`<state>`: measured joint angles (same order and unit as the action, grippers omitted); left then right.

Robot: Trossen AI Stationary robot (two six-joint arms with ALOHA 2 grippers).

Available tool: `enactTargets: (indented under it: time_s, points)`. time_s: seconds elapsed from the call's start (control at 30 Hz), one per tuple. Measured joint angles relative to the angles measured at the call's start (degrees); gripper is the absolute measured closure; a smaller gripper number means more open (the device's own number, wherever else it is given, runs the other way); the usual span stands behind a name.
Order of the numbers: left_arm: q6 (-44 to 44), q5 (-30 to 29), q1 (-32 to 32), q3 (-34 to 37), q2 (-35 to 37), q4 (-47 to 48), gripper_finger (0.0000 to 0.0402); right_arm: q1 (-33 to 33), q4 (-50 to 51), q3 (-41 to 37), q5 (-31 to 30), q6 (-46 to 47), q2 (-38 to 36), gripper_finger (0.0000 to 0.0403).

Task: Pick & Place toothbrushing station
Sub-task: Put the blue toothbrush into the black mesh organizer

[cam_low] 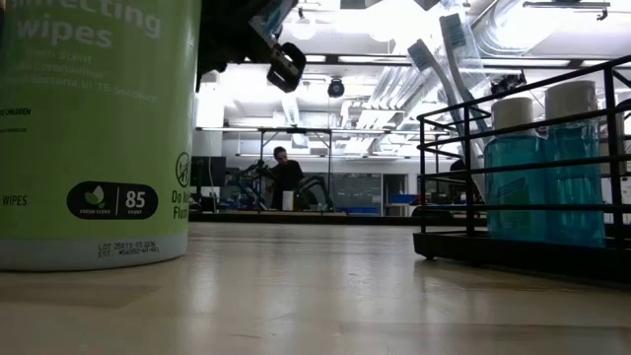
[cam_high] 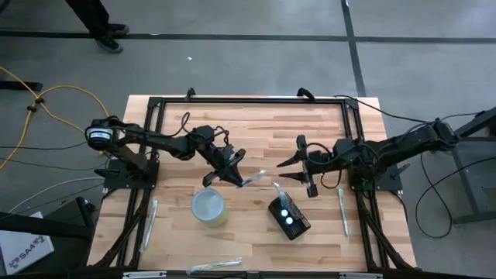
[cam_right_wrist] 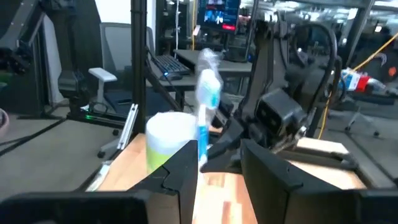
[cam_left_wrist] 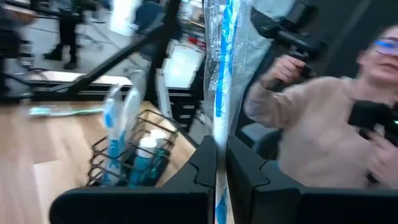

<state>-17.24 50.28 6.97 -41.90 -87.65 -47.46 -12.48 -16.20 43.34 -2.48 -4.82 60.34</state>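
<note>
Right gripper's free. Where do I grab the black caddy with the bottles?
Likely the caddy top rail on a long side, right gripper straight down, wrist turned to its skew: the bottles fill the middle and the wire rim is thin.

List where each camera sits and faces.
High: overhead, straight down on table; both arms.
Low: tabletop height, level past wipes canister and black caddy; arm part overhead.
Left wrist: past left gripper, shut on wrapped toothbrush, toward caddy.
Right wrist: past open right gripper toward canister.
Shared: caddy in high, low, left wrist.
</note>
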Motion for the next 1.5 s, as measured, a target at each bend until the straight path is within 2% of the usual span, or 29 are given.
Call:
enactTargets:
  time_s: [0.3,0.53,0.97,1.5]
  points:
    - [-0.7,8.1,6.2,-2.3,-0.4,0.0,0.0396,4.4,3.2,4.0,3.1,-3.3,0.0,0.0290]
    - [-0.8,11.8,6.8,-2.3,-0.4,0.1,0.0396,8.9,4.2,4.1,7.3,-4.0,0.0,0.0290]
    - [-0.2,11.7,6.0,-2.3,-1.3,0.4,0.0396,10.4,1.9,4.1,12.5,-4.5,2.2,0.0290]
    - [-0.8,11.2,5.1,-2.5,-4.5,0.3,0.0396,10.3,1.1,4.1,11.7,-4.1,5.7,0.0290]
